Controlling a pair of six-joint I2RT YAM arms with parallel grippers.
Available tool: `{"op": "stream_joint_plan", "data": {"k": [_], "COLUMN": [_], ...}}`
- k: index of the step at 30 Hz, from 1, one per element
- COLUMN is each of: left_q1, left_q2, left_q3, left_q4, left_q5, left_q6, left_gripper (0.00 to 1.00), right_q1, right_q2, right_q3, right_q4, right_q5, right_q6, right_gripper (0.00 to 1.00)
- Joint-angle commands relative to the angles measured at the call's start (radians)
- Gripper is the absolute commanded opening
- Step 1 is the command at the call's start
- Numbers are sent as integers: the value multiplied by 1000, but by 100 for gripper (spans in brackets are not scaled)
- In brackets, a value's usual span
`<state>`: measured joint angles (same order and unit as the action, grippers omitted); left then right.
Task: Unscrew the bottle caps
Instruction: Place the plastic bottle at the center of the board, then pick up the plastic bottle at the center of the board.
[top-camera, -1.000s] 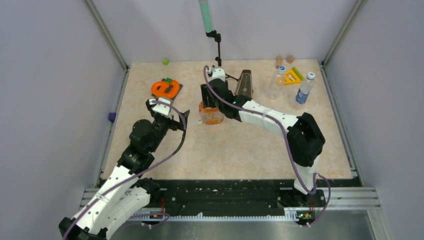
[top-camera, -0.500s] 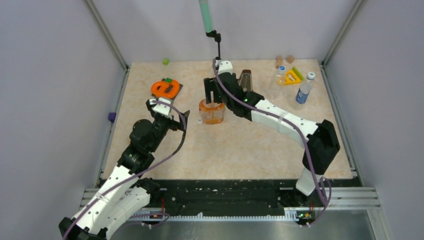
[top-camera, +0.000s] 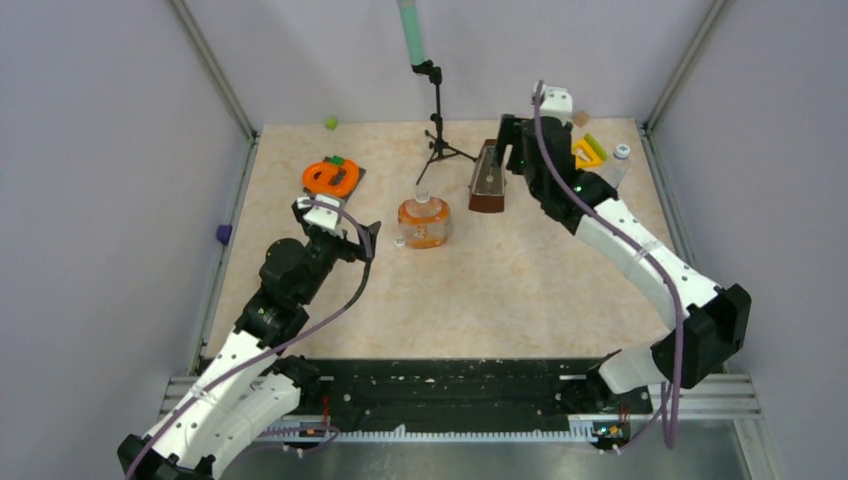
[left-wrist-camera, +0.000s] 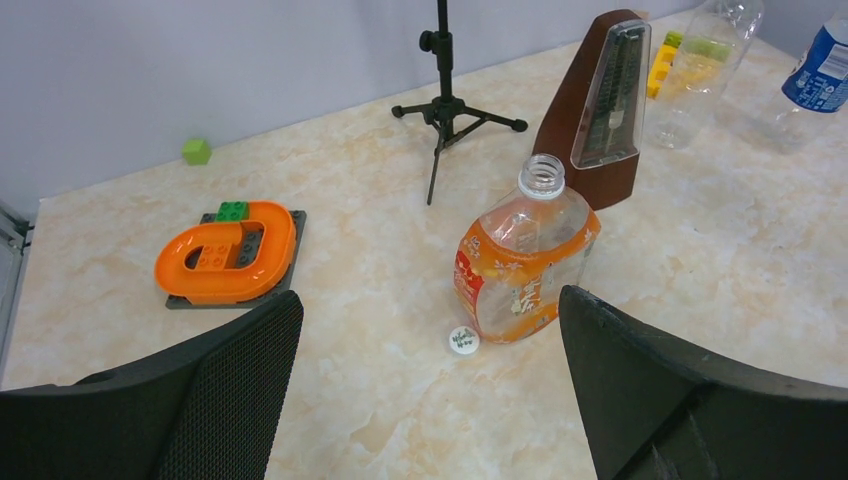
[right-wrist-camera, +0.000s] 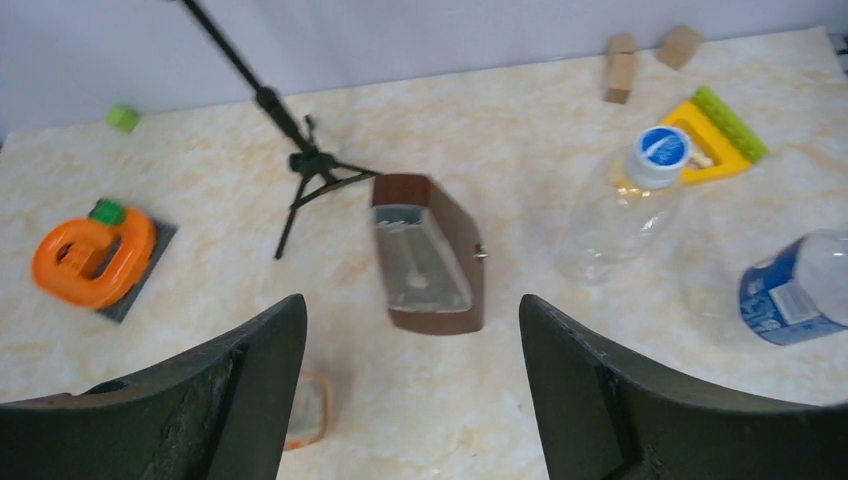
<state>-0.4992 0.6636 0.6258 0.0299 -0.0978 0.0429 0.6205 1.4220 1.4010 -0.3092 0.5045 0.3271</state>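
The left claw (left-wrist-camera: 430, 305) is spread wide with nothing between its fingers (left-wrist-camera: 200, 400), hanging high over the table (left-wrist-camera: 380, 420). Straight ahead of it, within the span of the fingers, the orange bottle (left-wrist-camera: 525, 265) stands upright with its mouth open. The loose cap (left-wrist-camera: 463, 340) lies flat on the table just beside the bottle's base, on the side nearer the claw. Past the bottle stand the metronome (left-wrist-camera: 600, 110) and the tripod (left-wrist-camera: 445, 105). Off toward the other finger sits the ring toy (left-wrist-camera: 228, 252), and the green cube (left-wrist-camera: 196, 151) lies beyond it near the wall.

The right claw (right-wrist-camera: 410, 305) is also spread wide and empty, held high and well apart from the left one. The metronome is directly below its gap. Beyond one finger, the clear bottle (right-wrist-camera: 625, 205) has its blue cap (right-wrist-camera: 660, 147) on; the yellow toy (right-wrist-camera: 715, 145) lies just beside it and two blocks (right-wrist-camera: 620, 70) farther out. The labelled bottle (right-wrist-camera: 795, 290) is at the edge of this claw's view, and from above it carries a white cap (top-camera: 622, 152). A corner of the orange bottle shows near the other finger.
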Motion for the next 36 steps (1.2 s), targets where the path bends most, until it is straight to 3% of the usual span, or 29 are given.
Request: {"op": "stream_joint_plan", "data": {"k": [1,8,17,30,36], "left_q1": [0,0,-1,-1,1], "left_q2": [2,21,20,48,53], "left_q3": [4,27,23,35,37], "left_q4": [41,8,34,30,36], "left_q5": [2,4,1,-36,-16], "left_q6": [-39,-38,-70,-91,-89], "left_gripper": [99,99,99,99,99], "right_q1": [-141,-299,-363,-390,-405], "right_q2": [5,156,348,437,473], "right_q3": [51,200,396,473,471], "right_q4": [-82,-172,-271,-288,-264], "right_q5": [-72,-133,-91,-65,-85], "right_q6": [59,71,52,40,49], "right_gripper": [76,74,73,70,64]}}
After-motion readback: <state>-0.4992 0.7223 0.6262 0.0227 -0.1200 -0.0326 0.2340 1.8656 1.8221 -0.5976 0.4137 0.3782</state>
